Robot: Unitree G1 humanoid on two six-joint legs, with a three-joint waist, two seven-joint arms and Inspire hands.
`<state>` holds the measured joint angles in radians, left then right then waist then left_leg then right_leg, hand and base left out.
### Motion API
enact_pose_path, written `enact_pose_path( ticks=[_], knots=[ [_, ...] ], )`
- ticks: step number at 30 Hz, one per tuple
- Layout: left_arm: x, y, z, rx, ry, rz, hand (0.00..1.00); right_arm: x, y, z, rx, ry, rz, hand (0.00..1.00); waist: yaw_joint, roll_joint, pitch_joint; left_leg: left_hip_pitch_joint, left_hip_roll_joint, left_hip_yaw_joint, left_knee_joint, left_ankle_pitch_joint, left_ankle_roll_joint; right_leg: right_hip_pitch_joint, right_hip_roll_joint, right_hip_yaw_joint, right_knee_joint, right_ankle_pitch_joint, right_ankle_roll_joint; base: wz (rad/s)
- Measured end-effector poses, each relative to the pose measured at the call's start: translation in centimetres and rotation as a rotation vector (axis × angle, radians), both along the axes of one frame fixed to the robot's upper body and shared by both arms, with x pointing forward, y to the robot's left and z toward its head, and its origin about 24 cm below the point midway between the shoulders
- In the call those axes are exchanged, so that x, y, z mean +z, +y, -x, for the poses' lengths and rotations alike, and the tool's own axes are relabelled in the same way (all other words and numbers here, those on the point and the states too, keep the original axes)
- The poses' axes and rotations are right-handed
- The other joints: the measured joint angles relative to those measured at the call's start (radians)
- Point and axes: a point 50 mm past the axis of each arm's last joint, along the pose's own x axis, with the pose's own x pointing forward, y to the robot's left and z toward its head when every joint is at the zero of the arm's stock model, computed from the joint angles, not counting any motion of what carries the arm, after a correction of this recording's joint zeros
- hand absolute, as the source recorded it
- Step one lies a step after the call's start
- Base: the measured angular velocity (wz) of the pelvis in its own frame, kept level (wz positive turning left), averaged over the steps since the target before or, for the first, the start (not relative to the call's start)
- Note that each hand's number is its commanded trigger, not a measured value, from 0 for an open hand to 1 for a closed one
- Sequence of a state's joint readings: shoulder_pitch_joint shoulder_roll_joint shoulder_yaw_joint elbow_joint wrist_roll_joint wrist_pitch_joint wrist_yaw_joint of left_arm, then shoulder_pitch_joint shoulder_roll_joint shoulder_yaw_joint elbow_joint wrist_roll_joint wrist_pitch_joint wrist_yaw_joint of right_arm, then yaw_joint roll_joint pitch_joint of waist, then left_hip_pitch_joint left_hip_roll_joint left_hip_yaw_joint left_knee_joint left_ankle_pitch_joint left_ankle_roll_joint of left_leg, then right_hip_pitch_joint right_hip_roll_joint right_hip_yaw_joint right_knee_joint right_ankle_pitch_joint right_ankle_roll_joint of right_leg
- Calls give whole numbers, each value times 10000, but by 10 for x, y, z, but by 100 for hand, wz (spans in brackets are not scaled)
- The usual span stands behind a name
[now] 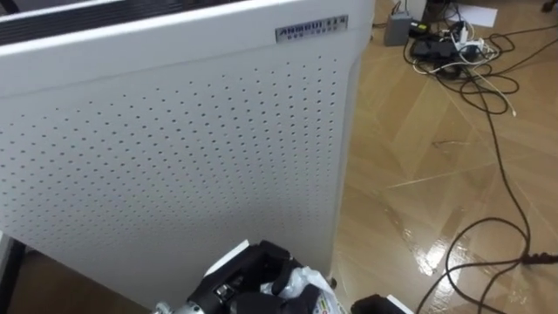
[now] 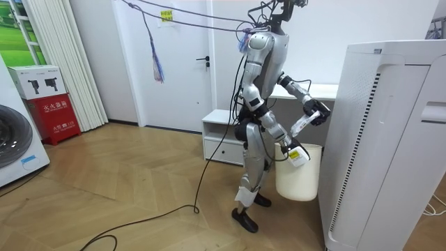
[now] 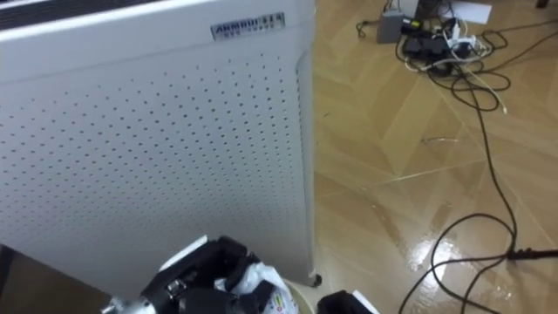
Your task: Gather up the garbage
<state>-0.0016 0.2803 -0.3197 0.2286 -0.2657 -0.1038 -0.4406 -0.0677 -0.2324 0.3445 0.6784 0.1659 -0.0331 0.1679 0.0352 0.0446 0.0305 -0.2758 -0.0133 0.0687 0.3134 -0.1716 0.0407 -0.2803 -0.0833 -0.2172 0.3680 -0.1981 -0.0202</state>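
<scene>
My left hand (image 1: 248,283) shows at the bottom edge of the eye views, its dark fingers curled round a crumpled white wrapper (image 1: 301,281) with some colourful print. In the room view that hand (image 2: 317,111) is raised in front of my chest, and the wrapper (image 2: 301,127) hangs below it. My right hand (image 1: 375,305) peeks in at the bottom edge; in the room view it (image 2: 291,148) is held low over a white bin (image 2: 300,178). I stand right beside the bin.
A tall white perforated appliance (image 1: 174,148) stands close in front of me, just beyond the bin. Cables and a power strip (image 1: 453,48) lie on the wooden floor to the right. A low white cabinet (image 2: 219,136) stands behind me.
</scene>
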Motion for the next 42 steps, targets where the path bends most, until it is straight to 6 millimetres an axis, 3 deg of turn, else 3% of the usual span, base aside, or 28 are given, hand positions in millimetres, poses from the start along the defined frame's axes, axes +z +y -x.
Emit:
enact_pose_path(
  ticks=[21,23,25,26,42],
  knots=[
    [-11,1,0,307,131,-396,100,1,-1,-10,407,93,152,100,-16,-54,8,-300,25,132,95,0,1,-368,-15,115,149,19,-32,-1],
    [-12,2,0,396,150,-423,87,1,-2,-11,404,79,169,100,-12,-51,7,-311,25,126,95,0,1,-371,-15,107,157,19,-32,0],
    [-12,2,0,402,162,-433,36,2,-2,-11,427,68,201,100,-7,-47,8,-316,28,123,103,0,1,-374,-16,100,171,19,-33,0],
    [-12,2,0,402,167,-435,0,2,-2,-11,428,67,198,100,-7,-46,8,-318,27,117,105,-1,1,-378,-18,96,183,19,-33,0],
    [-20,1,5,77,530,-556,0,3,-4,-15,289,-71,319,100,0,3,26,-378,24,92,202,-1,2,-421,-30,95,279,18,-35,0]
  ],
)
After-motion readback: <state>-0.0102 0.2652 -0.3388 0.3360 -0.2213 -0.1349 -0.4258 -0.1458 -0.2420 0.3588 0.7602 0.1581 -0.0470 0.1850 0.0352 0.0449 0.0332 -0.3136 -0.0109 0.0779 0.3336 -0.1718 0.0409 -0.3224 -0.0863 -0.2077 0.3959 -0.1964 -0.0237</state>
